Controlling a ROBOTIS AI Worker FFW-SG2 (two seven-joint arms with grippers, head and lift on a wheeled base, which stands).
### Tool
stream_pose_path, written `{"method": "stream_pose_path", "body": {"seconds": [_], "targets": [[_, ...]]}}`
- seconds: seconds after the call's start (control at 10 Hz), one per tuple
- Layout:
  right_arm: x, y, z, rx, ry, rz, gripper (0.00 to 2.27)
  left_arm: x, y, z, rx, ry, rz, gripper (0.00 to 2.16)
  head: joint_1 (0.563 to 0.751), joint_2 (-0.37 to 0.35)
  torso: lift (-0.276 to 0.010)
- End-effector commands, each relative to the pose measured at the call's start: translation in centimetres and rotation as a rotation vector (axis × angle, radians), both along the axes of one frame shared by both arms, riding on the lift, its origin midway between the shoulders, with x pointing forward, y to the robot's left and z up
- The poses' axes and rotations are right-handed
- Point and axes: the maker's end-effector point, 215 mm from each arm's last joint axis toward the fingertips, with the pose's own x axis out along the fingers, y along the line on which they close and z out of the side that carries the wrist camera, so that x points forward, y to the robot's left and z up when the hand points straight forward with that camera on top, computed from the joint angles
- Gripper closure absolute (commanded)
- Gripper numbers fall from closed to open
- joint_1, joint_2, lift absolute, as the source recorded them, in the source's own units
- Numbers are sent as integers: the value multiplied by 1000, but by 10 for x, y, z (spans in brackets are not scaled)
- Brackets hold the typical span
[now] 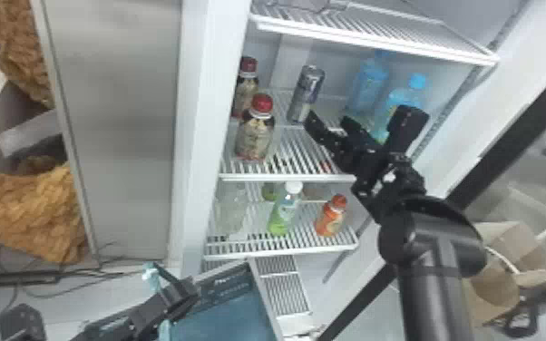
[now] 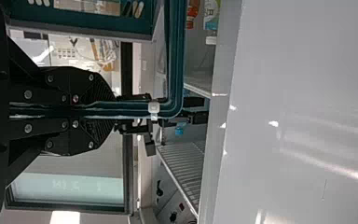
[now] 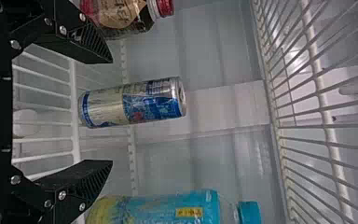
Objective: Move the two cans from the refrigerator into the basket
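We see one slim silver-and-blue can [image 1: 305, 94], looks closed, upright on a white wire shelf [image 1: 285, 177] inside the open refrigerator [image 1: 213, 90]. We have the teal basket [image 1: 226, 313] lower down, near the refrigerator's front, open side up, partly cut off.

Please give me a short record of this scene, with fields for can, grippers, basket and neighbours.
can: silver-and-blue metal, upright on white wire shelf
right gripper: inside refrigerator, jaws open, facing can
left gripper: jaws shut on basket's teal handle
basket: teal plastic, below shelves
neighbours: red-capped bottles left, blue plastic bottles right
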Motion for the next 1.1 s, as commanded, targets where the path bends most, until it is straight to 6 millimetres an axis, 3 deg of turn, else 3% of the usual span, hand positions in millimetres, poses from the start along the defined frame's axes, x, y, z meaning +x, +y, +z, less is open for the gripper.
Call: {"method": "stream_pose_path", "body": {"seconds": [0.0,1.0], "targets": [[12,2,-1,-3,9,4,305,0,0,0,0,0,-1,1191,695,-350,-31],[67,13,3,-19,49,8,243,3,-1,3,4,-11,-6,1191,695,-342,-31]]}}
